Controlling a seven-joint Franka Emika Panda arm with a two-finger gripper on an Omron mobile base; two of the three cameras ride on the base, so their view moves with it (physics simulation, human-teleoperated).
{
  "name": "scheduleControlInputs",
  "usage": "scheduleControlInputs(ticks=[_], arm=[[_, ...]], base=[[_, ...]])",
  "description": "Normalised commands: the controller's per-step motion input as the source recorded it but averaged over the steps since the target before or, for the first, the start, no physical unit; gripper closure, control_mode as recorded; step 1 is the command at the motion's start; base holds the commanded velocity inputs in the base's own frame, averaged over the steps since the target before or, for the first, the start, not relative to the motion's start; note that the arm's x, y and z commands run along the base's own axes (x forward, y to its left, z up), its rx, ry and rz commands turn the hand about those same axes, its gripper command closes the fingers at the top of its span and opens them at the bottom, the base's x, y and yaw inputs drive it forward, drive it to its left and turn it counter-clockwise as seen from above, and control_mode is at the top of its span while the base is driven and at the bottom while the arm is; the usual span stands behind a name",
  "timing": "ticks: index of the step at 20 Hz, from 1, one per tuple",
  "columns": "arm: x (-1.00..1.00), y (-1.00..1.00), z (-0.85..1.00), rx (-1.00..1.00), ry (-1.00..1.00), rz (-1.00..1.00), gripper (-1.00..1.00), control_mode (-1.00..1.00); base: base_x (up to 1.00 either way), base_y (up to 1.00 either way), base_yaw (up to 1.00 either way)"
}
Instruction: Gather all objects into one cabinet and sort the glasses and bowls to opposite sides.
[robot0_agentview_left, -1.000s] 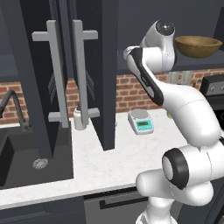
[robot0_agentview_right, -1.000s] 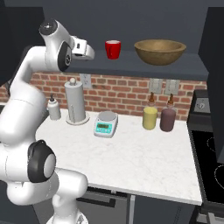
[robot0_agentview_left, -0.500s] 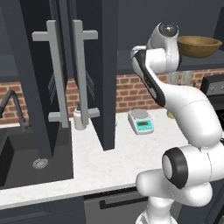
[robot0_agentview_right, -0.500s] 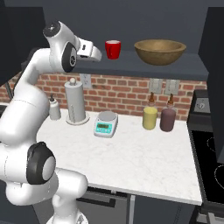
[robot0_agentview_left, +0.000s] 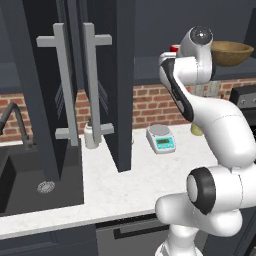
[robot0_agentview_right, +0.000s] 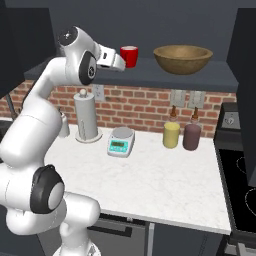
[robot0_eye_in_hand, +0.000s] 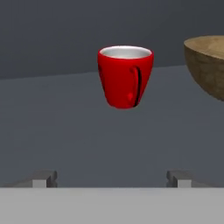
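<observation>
Looking over your scene from the largest item down: the dark wall cabinet (robot0_agentview_left: 120, 75) has its tall doors swung open, long silver bar handles (robot0_agentview_left: 92, 85) facing you in the left base view. Its dark inner shelf (robot0_agentview_right: 150, 70) runs along above the brick wall and carries the task's things.

The white worktop (robot0_agentview_right: 165, 185) lies below. Along its back edge you have a grey paper-towel holder (robot0_agentview_right: 86, 117) toward the left, a small scale (robot0_agentview_right: 121, 141) just beside it, then a yellow jar (robot0_agentview_right: 171, 132) and a brownish jar (robot0_agentview_right: 191, 134) standing close together toward the right. A sink (robot0_agentview_left: 30, 185) is set into the worktop's left end.

Wooden bowl (robot0_agentview_right: 182, 57): upright on the shelf, toward its right end, near the front edge.

Red mug (robot0_agentview_right: 129, 55): upright on the same shelf, left of the bowl and apart from it. In the hand view the red mug (robot0_eye_in_hand: 125, 76) has its handle turned toward the camera and slightly right, and the wooden bowl (robot0_eye_in_hand: 205, 65) shows at the right edge.

Gripper (robot0_agentview_right: 119, 60): your pincer is level with the shelf, just left of the mug and pointed at it. Its fingers (robot0_eye_in_hand: 43, 177) stand wide apart with nothing between them; the mug is ahead of the tips, not touched.
</observation>
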Motion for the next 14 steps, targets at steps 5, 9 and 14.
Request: scheduleControlInputs(ticks=[5,9,14], arm=[[0.0,-0.37,-0.01,0.0,-0.04,0.0,-1.0,-1.0],[0.0,-0.12,-0.08,0.0,-0.08,0.0,-1.0,-1.0],[0.13,-0.01,-0.01,0.0,-0.11,0.0,-1.0,-1.0]], base=[[0.0,0.0,0.0],[0.0,0.0,0.0],[0.0,0.0,0.0]])
